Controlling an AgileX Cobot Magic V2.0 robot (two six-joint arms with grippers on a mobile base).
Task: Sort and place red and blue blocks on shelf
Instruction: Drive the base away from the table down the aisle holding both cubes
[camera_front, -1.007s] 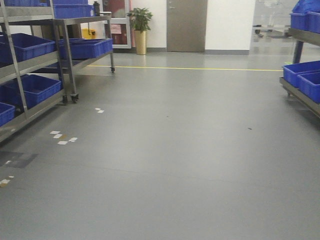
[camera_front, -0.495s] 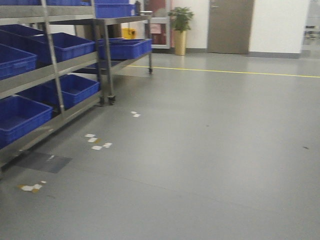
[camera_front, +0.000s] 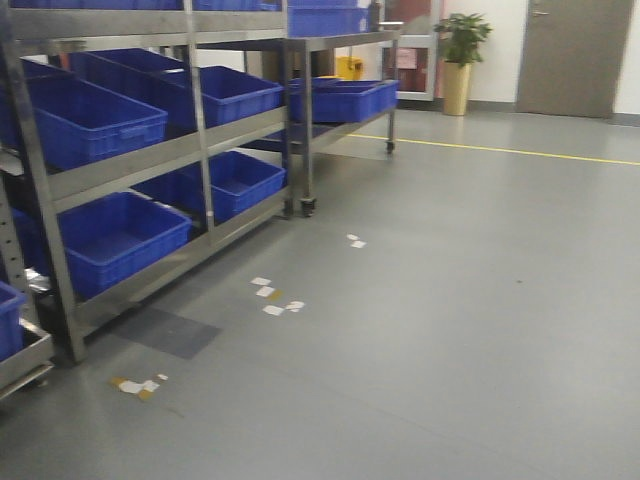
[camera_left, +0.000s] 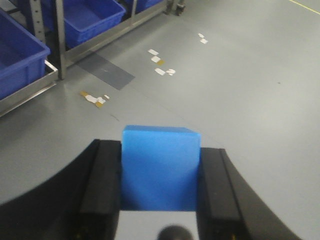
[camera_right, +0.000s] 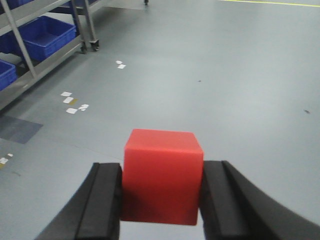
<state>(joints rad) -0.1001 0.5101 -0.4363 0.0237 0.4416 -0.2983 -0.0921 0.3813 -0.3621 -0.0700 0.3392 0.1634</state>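
The left gripper (camera_left: 160, 156) is clamping the blue block (camera_left: 161, 172) between its pads. The right gripper (camera_right: 161, 170) is squeezing the red block (camera_right: 163, 180) the same way, and both are hanging over the floor (camera_right: 240, 90). Ahead, tape scraps (camera_front: 272, 298) are lying near the shelf (camera_front: 150, 155), which is filling far more of the left than a second ago, with its bins (camera_front: 100, 120) looming closer. The plant (camera_front: 460, 55) and door (camera_front: 575, 55) are sliding rightward.

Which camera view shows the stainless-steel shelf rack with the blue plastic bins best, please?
The exterior front-facing view: the stainless-steel shelf rack fills its left side, with several tiers of blue plastic bins visible. The left wrist view catches only a part at its upper left; the right wrist view, only lower tiers at its upper left.
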